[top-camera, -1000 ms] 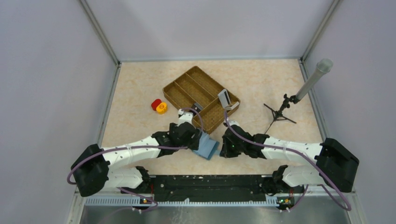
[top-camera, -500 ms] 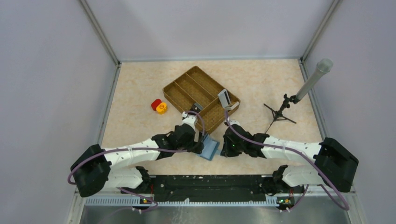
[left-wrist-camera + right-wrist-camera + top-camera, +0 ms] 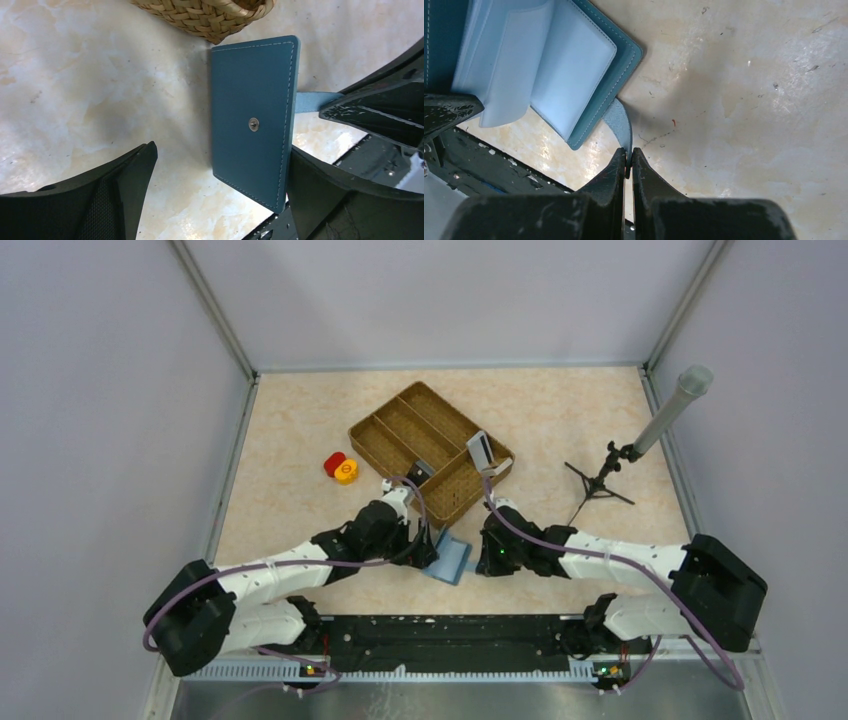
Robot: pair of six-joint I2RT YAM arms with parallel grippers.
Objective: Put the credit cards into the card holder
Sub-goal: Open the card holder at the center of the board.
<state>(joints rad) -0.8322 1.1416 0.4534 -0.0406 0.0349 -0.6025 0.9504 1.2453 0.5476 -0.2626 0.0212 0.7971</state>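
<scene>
Far left on the bench (image 3: 290, 420) sit two round pieces (image 3: 340, 468), one red and one yellow, touching each other and well apart from everything else. Next comes the left claw (image 3: 425, 545), reached in low from the near edge, its fingers (image 3: 125, 190) spread wide and holding nothing. In its wrist view the holder (image 3: 250, 125) lies between the two fingers, its teal outer face with a small metal stud turned to the camera; the left finger is apart from it, the right one is right at its long edge, and whether they touch I cannot tell. The holder (image 3: 450, 560) sits on the bench just in front of the near corner of the woven tray (image 3: 400, 425), between the two claws. It is partly open: the right wrist view shows its pale blue inner panels (image 3: 574, 70) fanned up from the teal cover. The tray is split into compartments, and a pale card (image 3: 480, 450) stands tilted at its right end. Right of the holder, the right claw (image 3: 483, 550) is pressed together, pinching the holder by its tab (image 3: 621, 125), which curves from the cover's edge down between the fingertips. Far right, a small black tripod (image 3: 600, 480) carries a grey tube (image 3: 670, 410) leaning towards the right wall.
</scene>
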